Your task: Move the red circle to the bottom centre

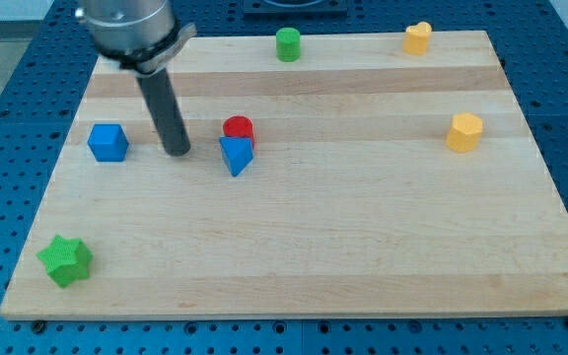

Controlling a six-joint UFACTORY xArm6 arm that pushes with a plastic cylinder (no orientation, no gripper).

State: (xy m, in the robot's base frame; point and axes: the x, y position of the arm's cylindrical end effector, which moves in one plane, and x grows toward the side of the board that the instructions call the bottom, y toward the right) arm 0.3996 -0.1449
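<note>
The red circle [238,128] is a short red cylinder left of the board's centre, in the upper half. A blue triangle [236,156] touches it just below. My tip [177,152] rests on the board to the left of both, a short gap from the blue triangle. A blue cube [107,142] sits further left of my tip.
A green star [65,260] lies at the bottom left corner. A green cylinder [287,44] stands at the top edge, centre. A yellow heart-like block [417,37] is at the top right and a yellow hexagon [464,131] at the right. The wooden board [363,247] lies on a blue perforated table.
</note>
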